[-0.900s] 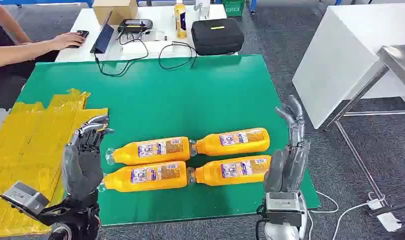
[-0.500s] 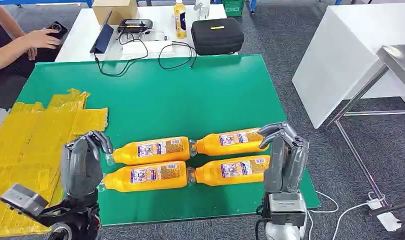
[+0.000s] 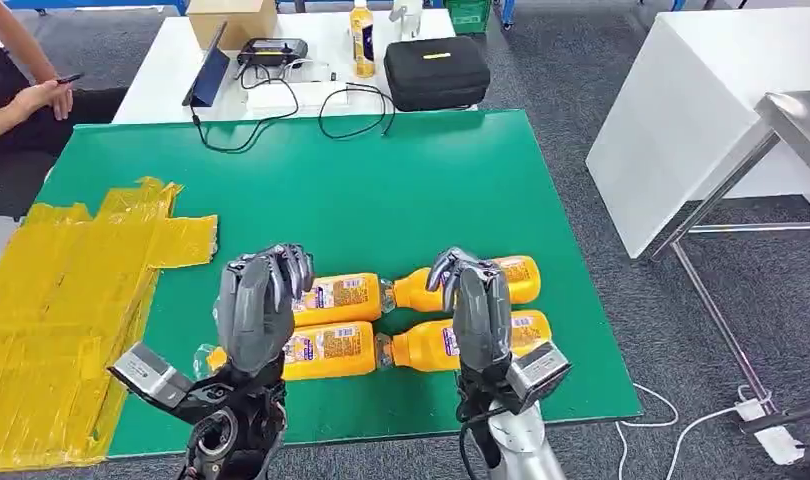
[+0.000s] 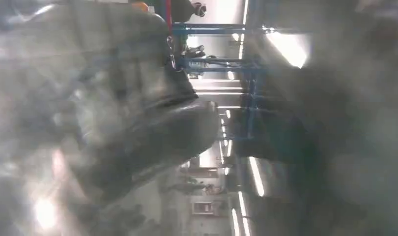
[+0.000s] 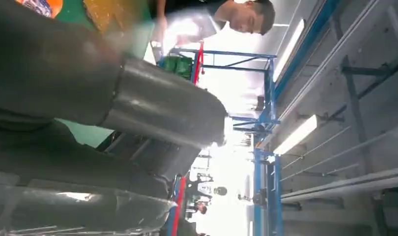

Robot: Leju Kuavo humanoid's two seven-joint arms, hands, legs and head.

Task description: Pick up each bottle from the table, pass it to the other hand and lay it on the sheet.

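Four orange bottles lay on their sides on the green table (image 3: 401, 190), in a two-by-two block with caps pointing inward on the right pair.

Far row: far-left bottle (image 3: 339, 293) and far-right bottle (image 3: 516, 279). Near row: near-left bottle (image 3: 326, 349) and near-right bottle (image 3: 421, 347).

Left hand (image 3: 254, 305) was raised over the left end of the block, thumb side toward the camera, fingers curled down at the tips. It covered the cap ends of the far-left and near-left bottles. Could not tell whether it touched or gripped either one; nothing looked lifted.

Right hand (image 3: 478, 305) was raised over the right pair, fingers curled forward over the middle of the far-right bottle and hiding part of the near-right one. Contact or grip could not be told there either.

Both wrist views were blurred and mostly hand; the left wrist view gave a grey smear of the hand (image 4: 103, 108), the right wrist view a thick grey thumb (image 5: 157, 105) with a patch of green table behind. No grip detail from either.

Yellow sheet (image 3: 71, 300) lay on the left part of the table, just beside the left hand, with no bottle on it.

A person's hand (image 3: 43, 97) showed beyond the table's far-left corner. A black case (image 3: 436, 72) and an upright bottle (image 3: 360, 38) stood on the white table (image 3: 161, 80) behind.
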